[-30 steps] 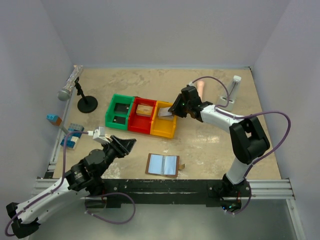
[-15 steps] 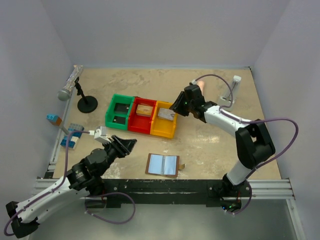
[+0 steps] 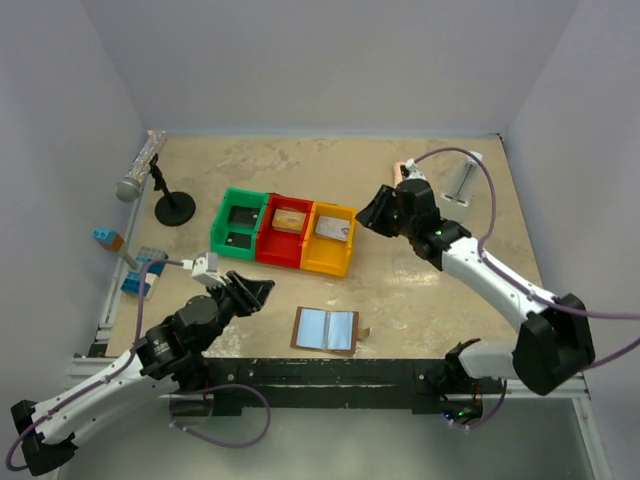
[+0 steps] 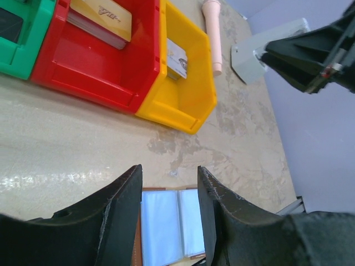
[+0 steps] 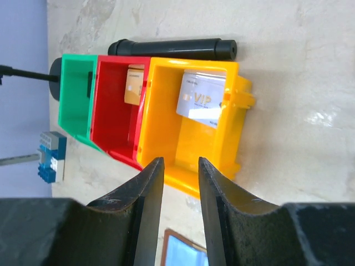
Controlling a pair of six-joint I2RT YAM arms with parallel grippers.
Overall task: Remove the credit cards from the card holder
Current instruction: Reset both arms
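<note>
The card holder (image 3: pixel 326 329) is lying open on the desk (image 3: pixel 420 300) near its front edge, pale inside facing up and long axis running left to right. Behind it, the red bin (image 3: pixel 280 257) is holding a tan card (image 3: pixel 290 219) and the yellow bin (image 3: pixel 325 265) a silver card (image 3: pixel 333 229). The green bin's (image 3: pixel 222 215) dark contents are unclear. The right fingers (image 5: pixel 146 205), slightly parted and empty, are hanging right of the yellow bin, having drawn back from over it. The left fingers (image 4: pixel 119 210) are standing apart, empty, left of the holder.

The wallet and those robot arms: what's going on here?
The card holder lies open near the arms' bases. A silver card sits in the yellow bin, a tan card in the red bin. Both grippers are open and empty: the right gripper hovers beside the yellow bin, the left gripper just left of the card holder.
</note>
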